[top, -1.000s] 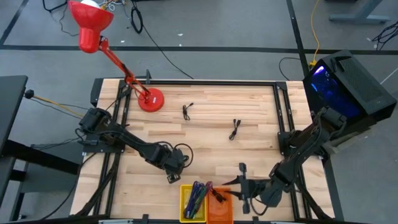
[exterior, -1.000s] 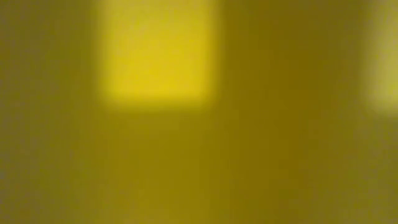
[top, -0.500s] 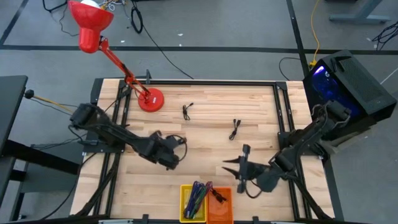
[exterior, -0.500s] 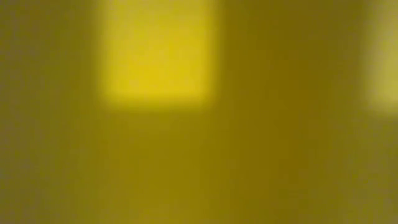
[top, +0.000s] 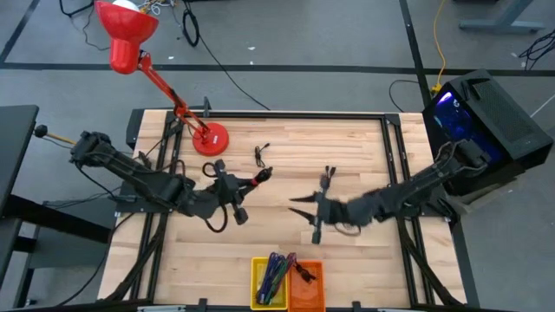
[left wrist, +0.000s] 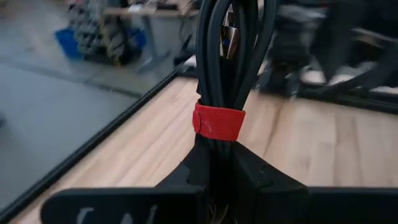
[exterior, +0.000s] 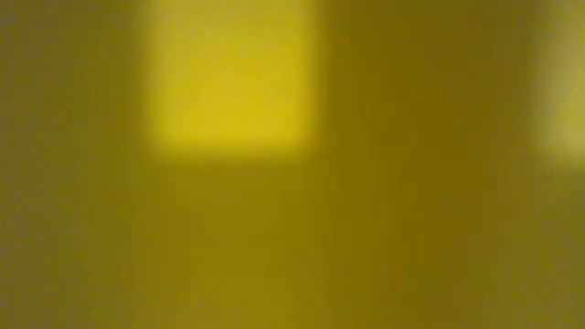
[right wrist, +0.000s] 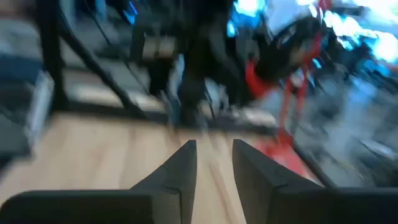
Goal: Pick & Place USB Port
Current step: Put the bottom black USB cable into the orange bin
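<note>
A grey floor with loose cables surrounds a light wooden table (top: 286, 165) edged by a black frame. A red desk lamp (top: 139, 52) stands at the far left corner, its round base on the wood and its shade hanging out past the table edge. A dark box with blue lights (top: 486, 113) sits off the far right side. Most of the wood between the arms and along the far rail lies bare.

At the near edge, two small bins stand side by side and touching: a yellow bin (top: 270, 282) holding a bunch of mixed-coloured cables, and an orange bin (top: 306, 286) holding at least one dark cable.

Three bundled USB cables show outside the bins. One cable (top: 259, 156) lies loose on the wood near the lamp base. A second cable (top: 328, 180) lies near the middle of the table, just beside the right arm.

The third is the held cable (left wrist: 227, 62), a black bundle wrapped with a red strap. The left gripper (top: 251, 182) is clamped tight on it left of centre, close to the first loose cable.

The right gripper (top: 314, 212) is near the table's centre with its fingers (right wrist: 180, 174) parted and nothing between them. The low view is a yellow blur, probably something right against the lens.
</note>
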